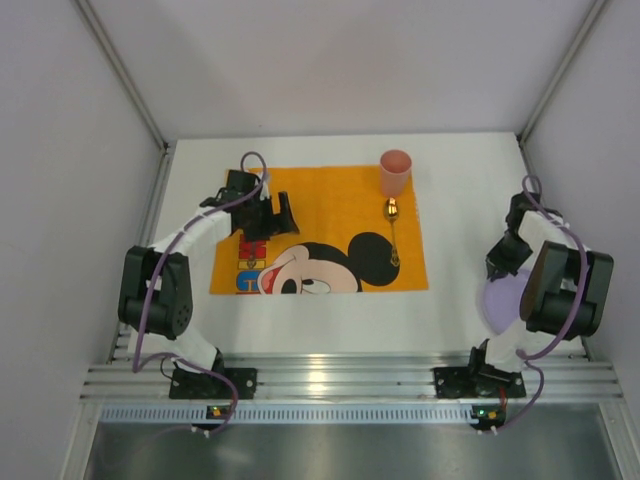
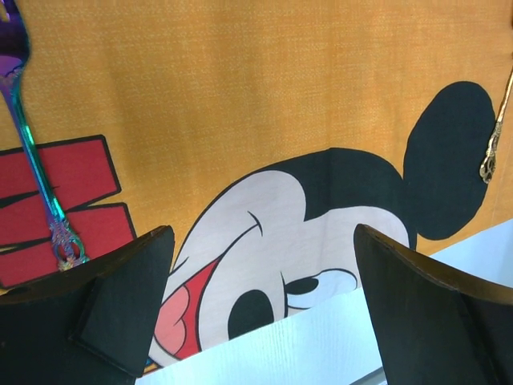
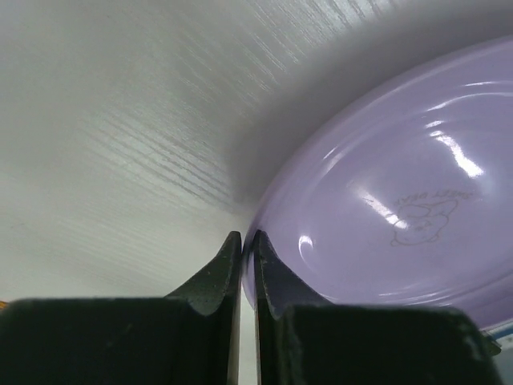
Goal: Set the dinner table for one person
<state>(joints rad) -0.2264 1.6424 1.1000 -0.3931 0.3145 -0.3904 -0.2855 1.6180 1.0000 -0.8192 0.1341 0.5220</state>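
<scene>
The white bench (image 1: 330, 315) fills the whole work area between the grey walls, and an orange Mickey Mouse placemat (image 1: 320, 225) lies on its middle. A pink cup (image 1: 395, 172) stands upright at the placemat's 1 o'clock corner. At 6 o'clock from the cup, a gold spoon (image 1: 392, 230) lies on the cloth with its bowl toward the cup. The left hand (image 1: 270, 215) hangs over the placemat's 10 o'clock part, fingers spread wide and holding nothing. At 10 o'clock in its wrist view, an iridescent fork (image 2: 36, 160) lies flat on the cloth across the red lettering. A lilac plate (image 1: 500, 300) sits on bare bench at 4 o'clock from the placemat. The right hand (image 3: 247, 241) is there, pinched down to a sliver with its tips against the plate's rim. Whether the rim is caught between them cannot be told.
</scene>
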